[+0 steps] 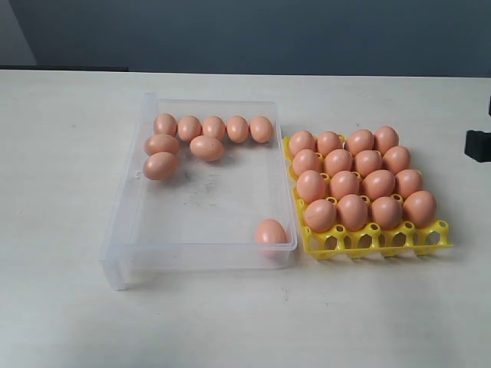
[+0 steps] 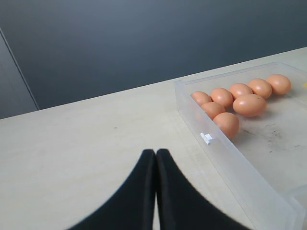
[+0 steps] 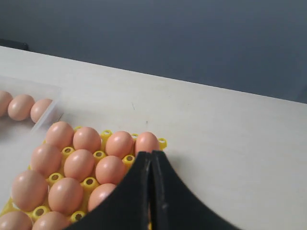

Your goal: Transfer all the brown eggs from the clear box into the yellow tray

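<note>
Bright, even, diffuse light; no glare.
Soft shadow on table (image 1: 69,307) just beside clear box (image 1: 192,257); left pincer (image 2: 155,152) edges slightly blurred up close.

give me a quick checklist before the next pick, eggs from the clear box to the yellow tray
1. Smooth orange-brown eggs left in the shallow clear plastic box: nine remain, so not ok.
2. Lone egg in the box's near corner beside the tray: free to reach from above, ok.
3. Free cups in the bright yellow plastic egg tray: front row is open, ok.
4. Enough cups for all nine: no, not ok.
5. Left gripper: shut and empty, must open first, not ok.
6. Right gripper: shut and empty, not ok.
</note>
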You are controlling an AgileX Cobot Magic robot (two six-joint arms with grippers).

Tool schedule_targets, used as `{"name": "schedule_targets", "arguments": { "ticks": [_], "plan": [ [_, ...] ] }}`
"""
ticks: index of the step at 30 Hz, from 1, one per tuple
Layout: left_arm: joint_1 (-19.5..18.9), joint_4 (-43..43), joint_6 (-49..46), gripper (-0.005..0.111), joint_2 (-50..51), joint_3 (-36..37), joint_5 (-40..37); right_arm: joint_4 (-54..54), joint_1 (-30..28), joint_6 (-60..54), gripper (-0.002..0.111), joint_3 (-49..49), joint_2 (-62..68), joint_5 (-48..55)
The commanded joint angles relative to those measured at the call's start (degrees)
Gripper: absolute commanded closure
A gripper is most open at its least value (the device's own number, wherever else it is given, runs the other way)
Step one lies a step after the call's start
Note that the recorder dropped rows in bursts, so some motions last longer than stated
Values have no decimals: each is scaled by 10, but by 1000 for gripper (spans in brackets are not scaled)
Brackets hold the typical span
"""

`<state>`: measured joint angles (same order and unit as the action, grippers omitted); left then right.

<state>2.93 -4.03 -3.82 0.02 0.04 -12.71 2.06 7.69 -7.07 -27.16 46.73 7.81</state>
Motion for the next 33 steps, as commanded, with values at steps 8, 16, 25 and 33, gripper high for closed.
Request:
{"name": "schedule_targets", "arguments": {
  "ticks": [8, 16, 25, 33],
  "plan": [
    [0, 0, 2, 106, 0, 0, 8, 4, -8, 2, 109, 25, -38, -7],
    [0, 0, 2, 106, 0, 0, 8, 4, -10, 2, 109, 29, -81, 26],
    [0, 0, 2, 106, 0, 0, 8, 4, -21, 14, 109, 105, -188, 24],
    [0, 0, 2, 106, 0, 0, 8, -9, -71, 49, 109, 170, -283, 31]
  ]
}}
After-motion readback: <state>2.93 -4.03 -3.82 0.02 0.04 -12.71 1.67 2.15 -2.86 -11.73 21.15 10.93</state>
